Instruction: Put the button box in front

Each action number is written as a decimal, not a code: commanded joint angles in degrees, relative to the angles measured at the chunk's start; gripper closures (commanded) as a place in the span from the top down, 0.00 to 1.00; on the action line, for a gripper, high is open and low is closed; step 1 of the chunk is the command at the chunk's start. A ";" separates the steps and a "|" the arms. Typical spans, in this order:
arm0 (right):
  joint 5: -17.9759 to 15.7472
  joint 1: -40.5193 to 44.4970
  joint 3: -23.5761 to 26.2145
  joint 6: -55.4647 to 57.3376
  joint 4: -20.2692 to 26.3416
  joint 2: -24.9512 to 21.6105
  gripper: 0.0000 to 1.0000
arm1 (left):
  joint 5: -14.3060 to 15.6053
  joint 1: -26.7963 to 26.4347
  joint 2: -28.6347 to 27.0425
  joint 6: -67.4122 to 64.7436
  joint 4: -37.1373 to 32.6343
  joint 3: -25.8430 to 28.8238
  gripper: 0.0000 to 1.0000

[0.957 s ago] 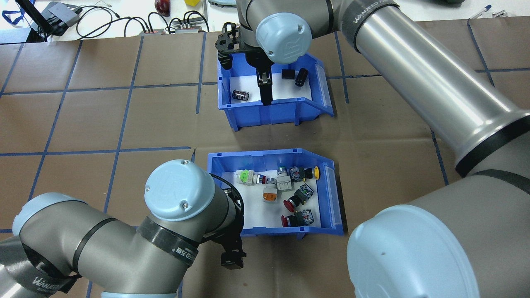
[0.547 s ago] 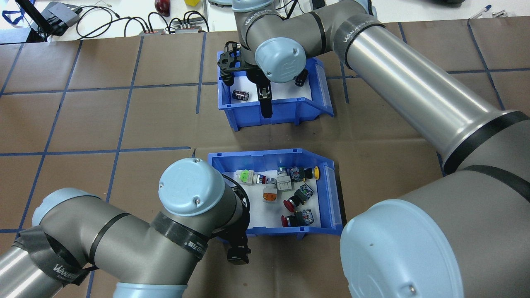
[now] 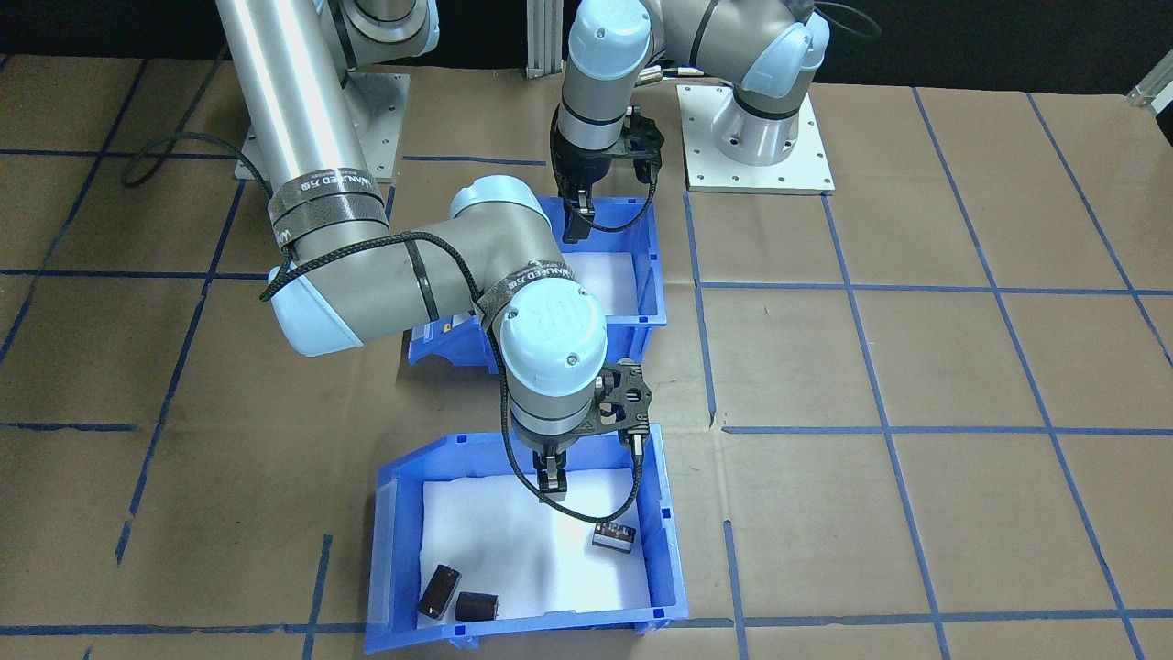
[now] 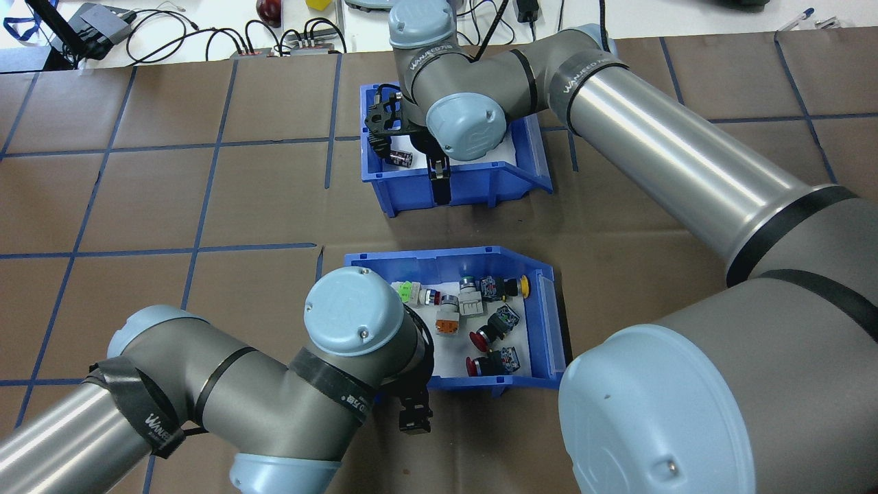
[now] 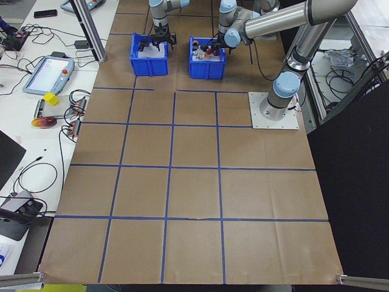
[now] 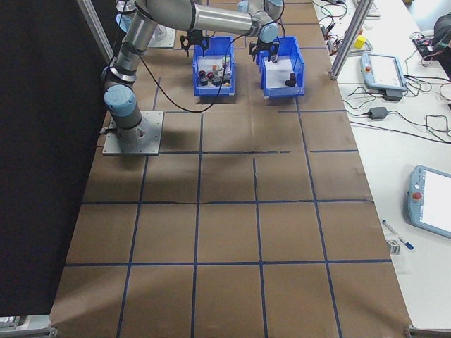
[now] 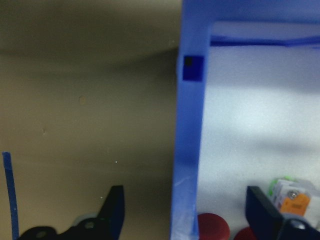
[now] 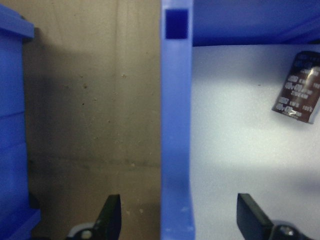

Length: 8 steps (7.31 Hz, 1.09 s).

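Two blue bins sit one behind the other on the brown paper-covered table (image 4: 137, 206). In the overhead view the button box (image 4: 542, 322) lies at about six o'clock from the other bin (image 4: 405, 185), on the robot's side, and a strip of bare paper keeps the two well apart. The button box has a white floor scattered with small push-button switches (image 4: 480, 322), capped red, yellow, orange and green. The farther bin holds dark brown cylinders (image 3: 440, 591) and a black block (image 3: 614, 536) on the same white floor.

The left gripper (image 7: 182, 212) hangs over the near wall of the button box. Its wrist camera shows the jaws spread wide, one finger outside over the paper and one inside above the red caps, with the blue wall between them and touching neither.

The right gripper (image 8: 177, 217) stands the same way at the other bin's near wall: jaws apart, the wall running up between the fingers, one over the paper, one over the white floor. A brown cylinder lies at about ten o'clock from it, inside.
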 commanded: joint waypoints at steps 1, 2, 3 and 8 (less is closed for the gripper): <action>-0.11 -0.04 -0.21 0.18 -0.32 -0.42 0.32 | -0.29 -0.55 -1.11 -3.36 5.14 -0.20 0.03; -0.11 -0.04 -0.47 0.27 -0.24 -0.69 0.17 | -0.12 -0.55 -1.29 -3.21 5.35 -0.20 0.00; -0.20 -0.04 -1.17 0.27 -0.24 -1.30 0.08 | 0.32 -0.55 -0.85 -2.51 5.26 -0.20 0.00; -4.06 -9.40 -0.39 -5.23 4.07 -10.34 0.08 | 3.31 2.16 4.32 9.77 2.28 1.29 0.00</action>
